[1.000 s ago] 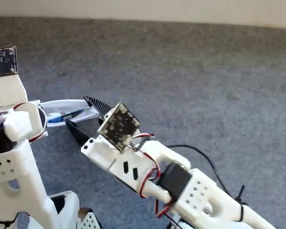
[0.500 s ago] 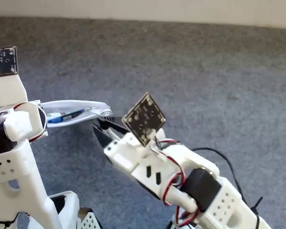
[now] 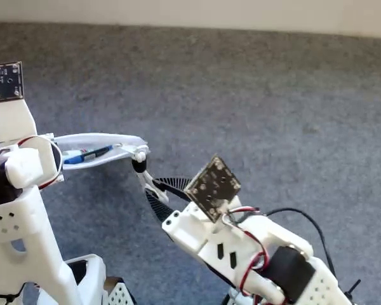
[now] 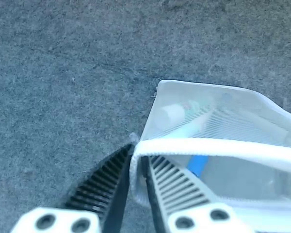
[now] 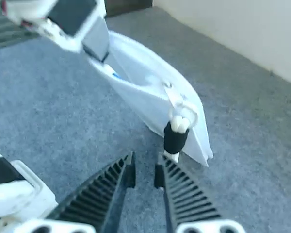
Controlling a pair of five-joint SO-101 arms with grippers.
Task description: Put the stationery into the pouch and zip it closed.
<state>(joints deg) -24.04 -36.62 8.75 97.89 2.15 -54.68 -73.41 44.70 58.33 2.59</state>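
A white mesh pouch (image 3: 114, 157) is held at one end over the grey carpeted surface (image 3: 273, 95) by the left gripper (image 4: 138, 160), whose jaws are clamped on the pouch's white rim. A blue pen (image 3: 87, 154) is seen lying inside, alongside a white-and-teal item (image 4: 182, 116) (its kind cannot be made out through the mesh).

At the pouch's other end, the zipper pull (image 5: 175, 137), a white loop with a black sleeve and a small white tab, is left hanging toward the right gripper (image 5: 144, 175). That gripper's jaws are set only narrowly apart, and nothing is caught between them. The pull's tab is placed just beside the tip of one finger; whether it is touched cannot be told.

In the high view the right arm is stationed nearer the camera than the pouch and to its right, with its black fingers pointed at the pull.
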